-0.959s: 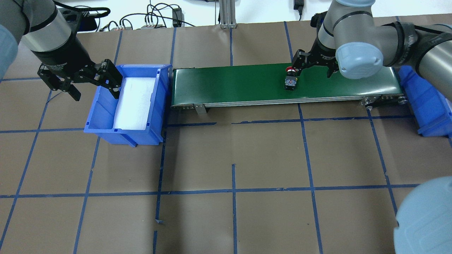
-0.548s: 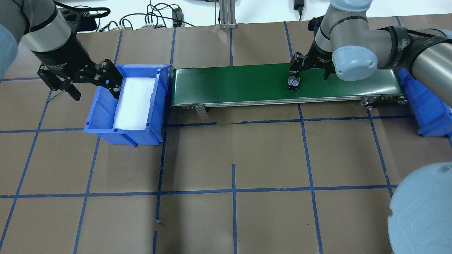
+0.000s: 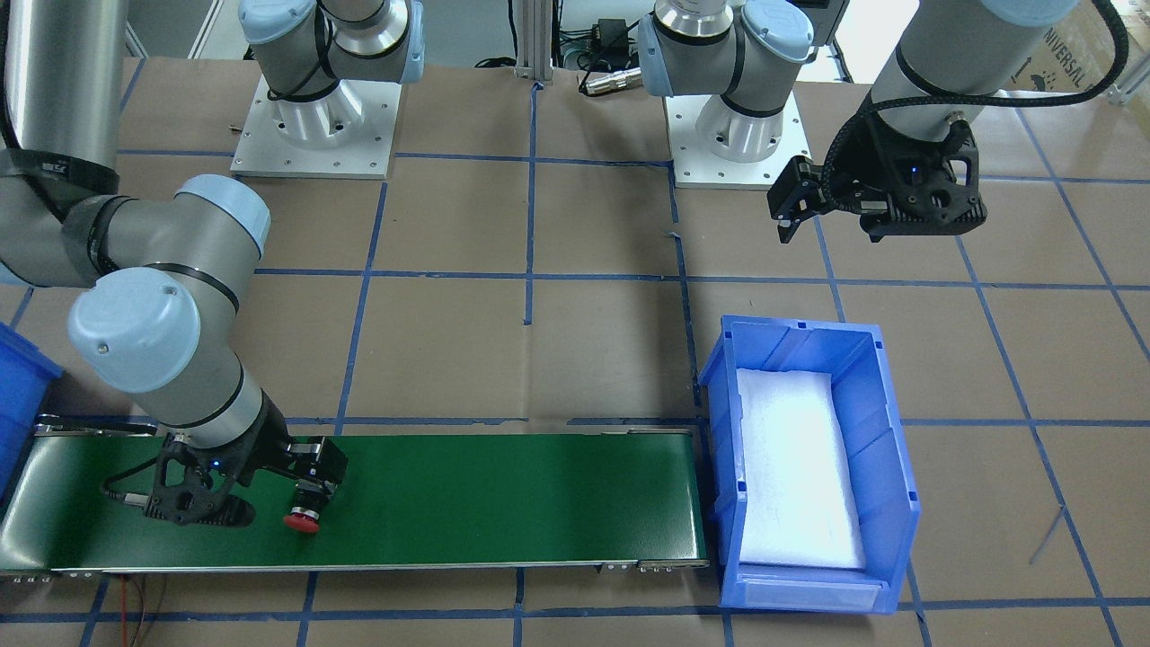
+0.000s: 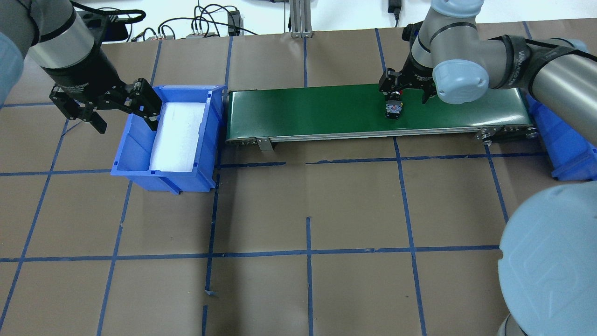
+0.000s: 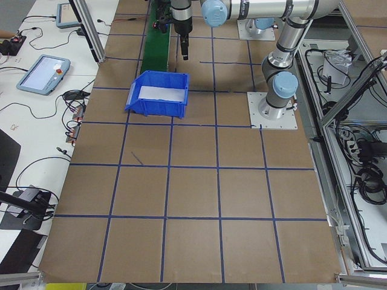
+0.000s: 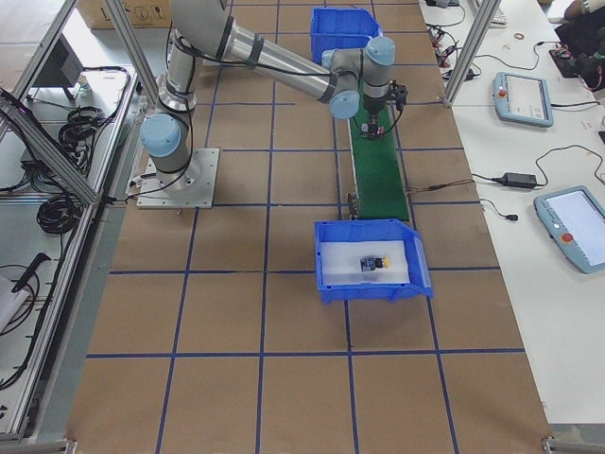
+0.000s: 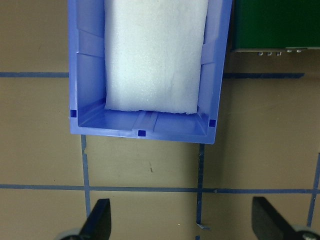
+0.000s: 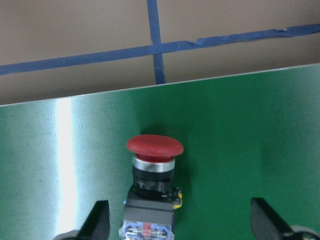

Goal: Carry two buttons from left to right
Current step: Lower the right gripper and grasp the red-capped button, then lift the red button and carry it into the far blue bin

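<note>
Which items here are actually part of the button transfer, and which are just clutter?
Job: red button, green conveyor belt, left blue bin, right blue bin, right gripper.
Lying about: touchscreen pendants, power adapter on the side bench.

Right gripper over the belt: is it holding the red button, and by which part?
Nothing is held. The right gripper is wide open, its fingers clear of the red button, which lies on the green belt.

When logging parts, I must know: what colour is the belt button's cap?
Red: the cap of the button shows best in the right wrist-mounted view.
</note>
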`<control>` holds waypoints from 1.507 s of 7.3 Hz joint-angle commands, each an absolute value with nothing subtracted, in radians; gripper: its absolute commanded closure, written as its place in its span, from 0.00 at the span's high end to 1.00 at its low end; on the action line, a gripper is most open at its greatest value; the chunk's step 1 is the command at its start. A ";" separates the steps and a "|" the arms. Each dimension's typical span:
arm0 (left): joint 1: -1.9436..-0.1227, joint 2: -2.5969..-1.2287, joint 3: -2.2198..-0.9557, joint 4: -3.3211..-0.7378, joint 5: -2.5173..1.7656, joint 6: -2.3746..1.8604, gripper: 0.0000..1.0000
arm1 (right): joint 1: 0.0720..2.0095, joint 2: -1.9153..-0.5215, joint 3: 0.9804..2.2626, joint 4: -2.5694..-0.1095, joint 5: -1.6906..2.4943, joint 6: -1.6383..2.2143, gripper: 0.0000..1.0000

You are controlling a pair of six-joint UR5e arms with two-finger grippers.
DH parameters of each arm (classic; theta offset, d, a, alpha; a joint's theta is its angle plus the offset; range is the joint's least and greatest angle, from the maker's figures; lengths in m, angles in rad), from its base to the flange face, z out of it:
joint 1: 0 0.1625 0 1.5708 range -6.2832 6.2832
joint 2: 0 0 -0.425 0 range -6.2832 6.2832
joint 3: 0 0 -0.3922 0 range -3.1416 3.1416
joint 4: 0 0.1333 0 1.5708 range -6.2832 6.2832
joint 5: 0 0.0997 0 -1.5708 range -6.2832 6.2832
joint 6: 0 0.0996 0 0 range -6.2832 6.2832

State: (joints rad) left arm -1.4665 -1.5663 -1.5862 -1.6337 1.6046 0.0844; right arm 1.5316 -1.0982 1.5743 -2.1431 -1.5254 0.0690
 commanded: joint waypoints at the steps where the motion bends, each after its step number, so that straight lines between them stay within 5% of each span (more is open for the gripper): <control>1: -1.466 -1.566 -1.586 -1.634 1.605 0.084 1.00 | 1.531 -1.066 1.551 -2.144 -1.513 0.058 0.99; 3: -1.466 -1.566 -1.586 -1.634 1.606 0.084 1.00 | 1.531 -1.055 1.551 -2.145 -1.505 0.058 0.95; 4: -1.466 -1.566 -1.586 -1.634 1.605 0.084 1.00 | 1.531 -1.055 1.554 -2.143 -1.505 0.058 0.76; 5: -1.466 -1.566 -1.586 -1.634 1.605 0.084 1.00 | 1.528 -1.055 1.554 -2.137 -1.493 0.054 0.25; 6: -1.466 -1.566 -1.586 -1.634 1.605 0.084 1.00 | 1.522 -1.061 1.552 -2.128 -1.474 0.048 0.07; 11: -1.465 -1.566 -1.585 -1.632 1.606 0.086 1.00 | 1.322 -1.311 1.505 -1.770 -1.474 -0.250 0.02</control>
State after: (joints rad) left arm -1.4655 -1.5660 -1.5846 -1.6333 1.6048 0.0858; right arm 1.4264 -1.2390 1.5307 -1.8997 -1.4742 -0.1087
